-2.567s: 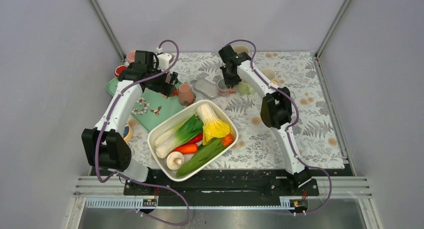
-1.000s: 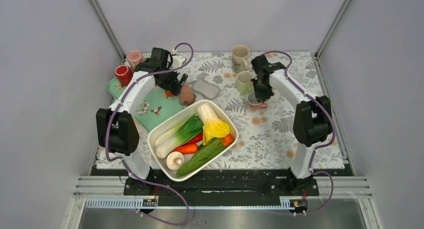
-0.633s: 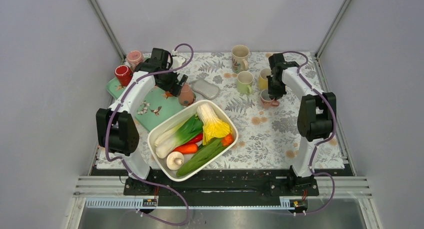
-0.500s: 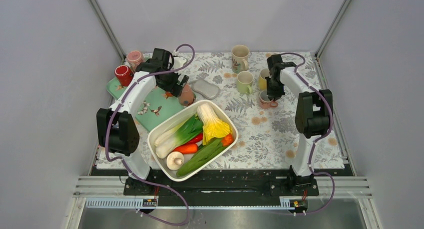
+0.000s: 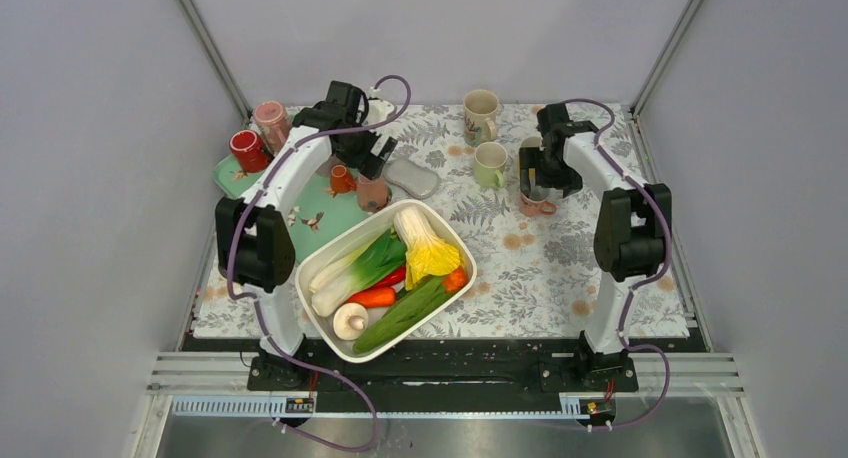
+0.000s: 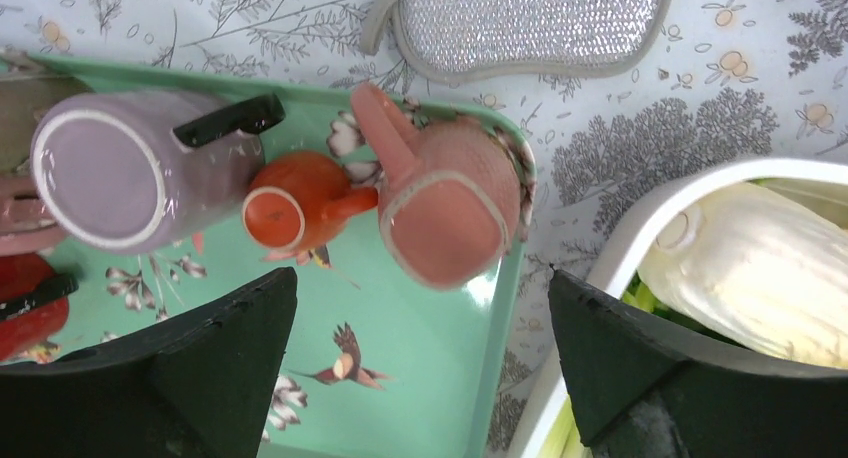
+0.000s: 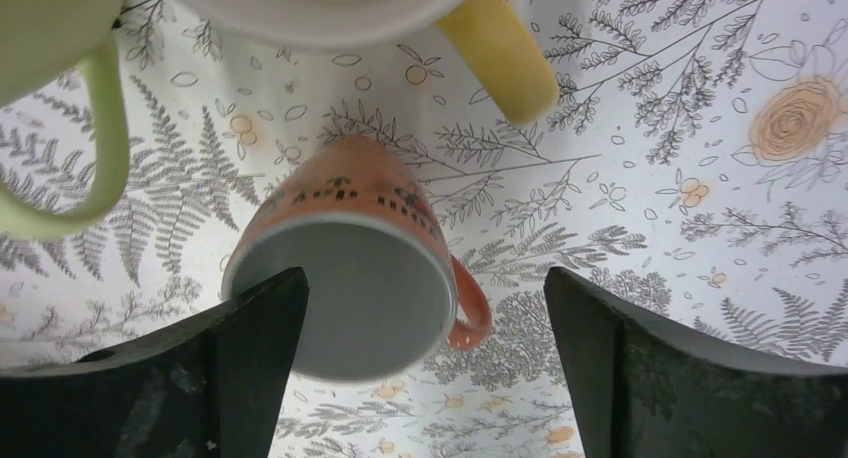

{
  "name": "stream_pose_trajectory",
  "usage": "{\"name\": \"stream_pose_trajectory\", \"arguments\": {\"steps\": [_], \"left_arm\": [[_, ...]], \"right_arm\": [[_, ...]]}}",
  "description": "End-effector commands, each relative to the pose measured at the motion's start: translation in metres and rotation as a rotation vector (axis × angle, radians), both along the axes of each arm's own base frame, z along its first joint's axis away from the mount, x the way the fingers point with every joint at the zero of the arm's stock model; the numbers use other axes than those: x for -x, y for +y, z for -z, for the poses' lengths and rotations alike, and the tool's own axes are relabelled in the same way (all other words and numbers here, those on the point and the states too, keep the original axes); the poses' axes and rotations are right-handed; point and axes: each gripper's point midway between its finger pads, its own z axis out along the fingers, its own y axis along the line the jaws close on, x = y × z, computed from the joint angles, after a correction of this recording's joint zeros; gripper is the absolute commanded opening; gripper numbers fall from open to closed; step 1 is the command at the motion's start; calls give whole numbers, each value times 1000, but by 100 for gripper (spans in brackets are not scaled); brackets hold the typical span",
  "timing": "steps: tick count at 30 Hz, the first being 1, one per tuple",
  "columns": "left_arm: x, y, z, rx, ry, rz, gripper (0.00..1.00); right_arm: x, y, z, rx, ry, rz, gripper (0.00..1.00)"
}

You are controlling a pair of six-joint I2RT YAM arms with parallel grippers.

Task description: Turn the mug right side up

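Right claw [image 7: 425, 378]: jaws wide, holding nothing, directly above the orange mug [image 7: 350, 268]. This mug stands mouth up on the desk [image 7: 650, 228], near the green mug [image 7: 50, 18] and yellow mug [image 7: 500, 53]. Left claw [image 6: 420, 368]: wide, over the inverted pink mug [image 6: 450, 213] on the tray [image 6: 440, 318].

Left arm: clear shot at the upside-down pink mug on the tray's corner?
Probably yes. The open left gripper hangs right above the pink mug, with nothing over it. The small orange mug crowds one side, toward one finger.
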Motion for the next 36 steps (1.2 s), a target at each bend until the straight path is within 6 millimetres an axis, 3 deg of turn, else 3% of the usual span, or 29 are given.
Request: {"name": "stream_pose_trajectory", "arguments": {"steps": [1, 5, 10, 13, 23, 25, 28, 32, 36], "left_arm": [[-14, -11, 8, 5, 24, 86, 99], [-12, -8, 29, -85, 93, 282, 99], [0, -13, 33, -104, 100, 510, 99], [-5, -12, 38, -122, 96, 546, 99], [-11, -6, 82, -161, 212, 531, 96], [-13, -7, 83, -158, 205, 526, 85], [-14, -10, 76, -138, 184, 521, 57], [-17, -17, 59, -100, 126, 510, 2], [-19, -25, 36, -41, 57, 486, 0]], "right_arm": [[6, 7, -47, -47, -101, -47, 99], [18, 12, -55, -80, -109, -82, 100], [27, 14, -64, -98, -125, -103, 99], [30, 15, -62, -102, -118, -108, 99], [31, 16, -62, -113, -120, -117, 100], [31, 17, -63, -113, -125, -118, 99], [31, 22, -65, -141, -133, -130, 99], [32, 24, -70, -153, -146, -136, 99], [35, 31, -80, -196, -172, -148, 100]]}}
